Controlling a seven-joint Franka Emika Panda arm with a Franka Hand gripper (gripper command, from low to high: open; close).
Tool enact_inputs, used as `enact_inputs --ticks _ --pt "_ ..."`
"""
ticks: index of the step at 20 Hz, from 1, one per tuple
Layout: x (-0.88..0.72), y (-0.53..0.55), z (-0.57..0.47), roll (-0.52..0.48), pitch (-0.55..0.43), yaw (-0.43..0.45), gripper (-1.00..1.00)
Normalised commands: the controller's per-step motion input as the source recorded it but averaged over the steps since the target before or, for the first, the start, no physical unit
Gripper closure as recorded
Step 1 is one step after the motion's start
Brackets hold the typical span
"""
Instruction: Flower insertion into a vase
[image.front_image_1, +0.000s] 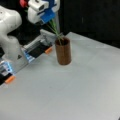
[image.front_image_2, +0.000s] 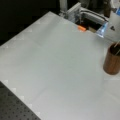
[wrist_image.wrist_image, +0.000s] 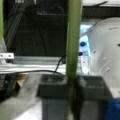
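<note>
Here the two dark fingers (wrist_image.wrist_image: 53, 95) of the gripper (wrist_image.wrist_image: 72, 92) stand close together on a green flower stem (wrist_image.wrist_image: 73, 45), which runs straight up between them in the wrist view. In a front view the gripper (image.front_image_1: 47, 16) hangs high, toward the view's top left of the vase (image.front_image_1: 63, 51), and the stems (image.front_image_1: 55, 30) slant from it down and to the right; their lower ends are already inside the round mouth. So the long axis of the stems is tilted, while the vase stands upright on the grey desk (image.front_image_1: 75, 90), below the fingers. The vase (image.front_image_2: 112, 60) appears at the right edge of a front view.
</note>
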Motion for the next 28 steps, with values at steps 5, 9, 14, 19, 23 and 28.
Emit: enact_inputs --ticks 5,9,14,19,23,28 --pt "0.33 0.09 0.15 -0.072 0.476 -0.031 1.00" --pt "0.34 0.09 0.12 -0.120 0.500 0.004 1.00" --pt "0.35 0.04 0.12 -0.135 0.449 0.025 1.00" --pt "0.34 0.01 0.11 -0.180 0.385 0.020 1.00" --pt "0.35 -0.02 0.10 -0.205 0.359 0.025 1.00" --pt "0.36 -0.02 0.14 -0.209 0.350 0.012 1.00"
